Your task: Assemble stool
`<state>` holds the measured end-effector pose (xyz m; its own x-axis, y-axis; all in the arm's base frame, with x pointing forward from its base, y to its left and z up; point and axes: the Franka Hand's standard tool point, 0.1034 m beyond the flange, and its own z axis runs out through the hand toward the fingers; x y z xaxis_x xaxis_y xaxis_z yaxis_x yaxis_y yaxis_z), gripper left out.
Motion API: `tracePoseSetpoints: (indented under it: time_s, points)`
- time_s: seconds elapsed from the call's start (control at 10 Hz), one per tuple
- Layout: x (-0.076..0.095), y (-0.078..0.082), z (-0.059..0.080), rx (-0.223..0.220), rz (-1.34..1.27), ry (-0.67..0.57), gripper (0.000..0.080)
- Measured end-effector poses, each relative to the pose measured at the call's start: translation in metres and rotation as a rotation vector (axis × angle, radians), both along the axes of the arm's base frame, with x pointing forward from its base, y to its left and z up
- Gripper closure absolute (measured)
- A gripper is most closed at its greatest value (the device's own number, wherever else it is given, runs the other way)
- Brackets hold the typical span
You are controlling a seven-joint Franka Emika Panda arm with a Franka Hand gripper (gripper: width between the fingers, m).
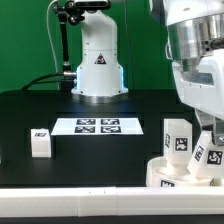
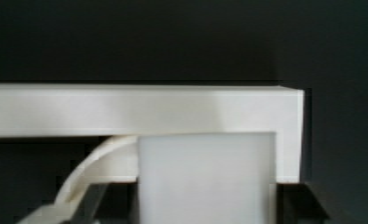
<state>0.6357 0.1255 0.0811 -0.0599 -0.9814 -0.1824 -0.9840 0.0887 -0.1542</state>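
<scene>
My gripper (image 1: 207, 135) hangs low at the exterior view's right over the round white seat (image 1: 172, 172). In the wrist view my gripper (image 2: 207, 214) is shut on a white stool leg (image 2: 207, 170) that fills the gap between the dark jaws. In the exterior view that tagged leg (image 1: 203, 153) stands at the seat. A second tagged leg (image 1: 178, 136) stands upright on the seat beside it. The third leg (image 1: 40, 141) stands alone at the exterior view's left. A curved bit of the seat rim (image 2: 85, 172) shows beside the held leg.
The marker board (image 1: 100, 126) lies mid-table before the robot base (image 1: 98, 70). A long white bar (image 1: 80, 190) runs along the table's front edge. In the wrist view it (image 2: 145, 105) crosses just beyond the held leg and ends in a corner.
</scene>
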Motion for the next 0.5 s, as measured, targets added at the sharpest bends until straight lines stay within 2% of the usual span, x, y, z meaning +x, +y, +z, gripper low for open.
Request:
tracePoseSetpoints:
  time_s: [0.3, 0.5]
  points:
    - [-0.0002, 0.0060, 0.0006, 0.083, -0.243, 0.027, 0.0462]
    - [-0.0004, 0.0045, 0.0003, 0.106, -0.321, 0.045, 0.0462]
